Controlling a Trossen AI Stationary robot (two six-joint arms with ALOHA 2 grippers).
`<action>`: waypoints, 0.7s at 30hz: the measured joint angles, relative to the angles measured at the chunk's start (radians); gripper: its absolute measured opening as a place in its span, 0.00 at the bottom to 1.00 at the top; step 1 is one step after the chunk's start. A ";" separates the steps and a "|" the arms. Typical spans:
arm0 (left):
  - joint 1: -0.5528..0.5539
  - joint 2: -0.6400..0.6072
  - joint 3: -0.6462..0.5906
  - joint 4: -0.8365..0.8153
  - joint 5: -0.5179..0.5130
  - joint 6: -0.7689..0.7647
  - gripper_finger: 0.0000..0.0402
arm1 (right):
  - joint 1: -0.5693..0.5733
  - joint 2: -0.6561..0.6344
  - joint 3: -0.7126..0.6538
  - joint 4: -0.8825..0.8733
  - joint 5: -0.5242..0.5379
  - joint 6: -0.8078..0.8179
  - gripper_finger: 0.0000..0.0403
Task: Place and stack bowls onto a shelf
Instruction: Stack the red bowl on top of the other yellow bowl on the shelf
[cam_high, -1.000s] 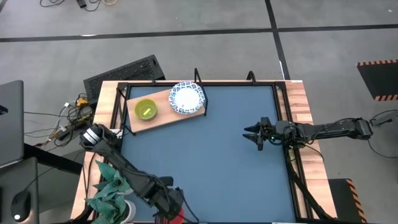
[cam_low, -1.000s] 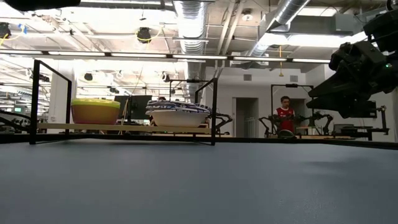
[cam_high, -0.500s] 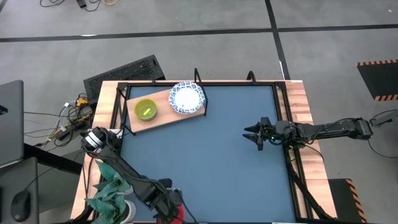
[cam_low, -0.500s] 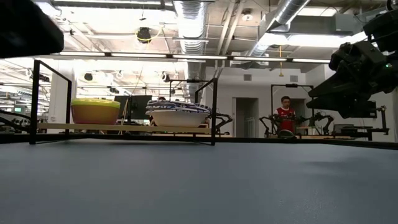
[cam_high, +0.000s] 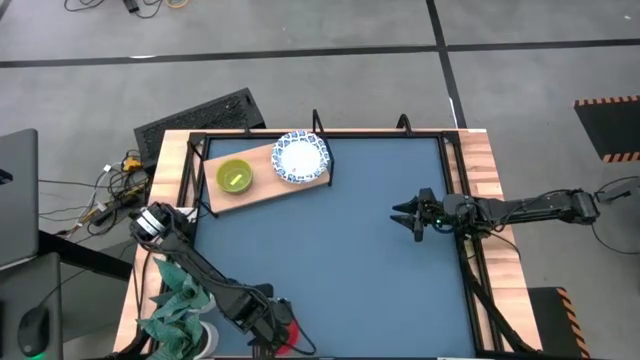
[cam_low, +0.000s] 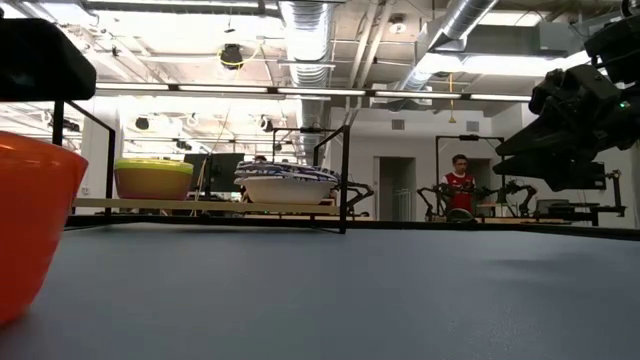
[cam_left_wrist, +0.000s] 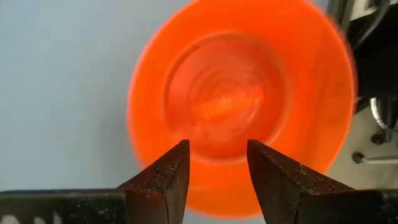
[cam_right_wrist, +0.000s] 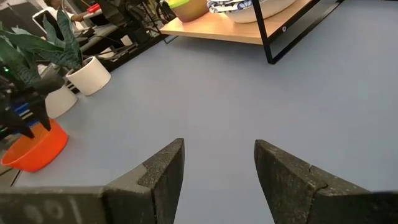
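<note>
Two stacks of bowls already sit on the shelf (cam_high: 262, 183) at the far left corner of the tabletop (cam_high: 340, 250). Left hand (cam_left_wrist: 214, 165), fingers apart, hovers over the red bowl (cam_left_wrist: 239, 106) at the near left corner; next, I judge, it must grip the rim. Right hand (cam_right_wrist: 219, 163) waits open by the right edge.

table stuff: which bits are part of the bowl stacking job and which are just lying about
Job: red bowl under the left gripper; green-and-yellow bowl stack and blue-rimmed white bowl stack on the shelf.

Lying about: leafy plant, white pots, black mat.
</note>
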 joint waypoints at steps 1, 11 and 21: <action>0.003 -0.003 0.004 -0.021 0.000 0.000 0.36 | 0.000 0.000 0.000 0.000 0.000 0.000 0.55; 0.005 -0.089 0.011 -0.149 -0.130 -0.036 0.36 | 0.000 0.000 0.000 0.000 0.000 0.000 0.55; 0.019 -0.089 -0.102 -0.012 -0.117 0.003 0.36 | 0.000 0.000 0.000 0.000 0.000 0.000 0.55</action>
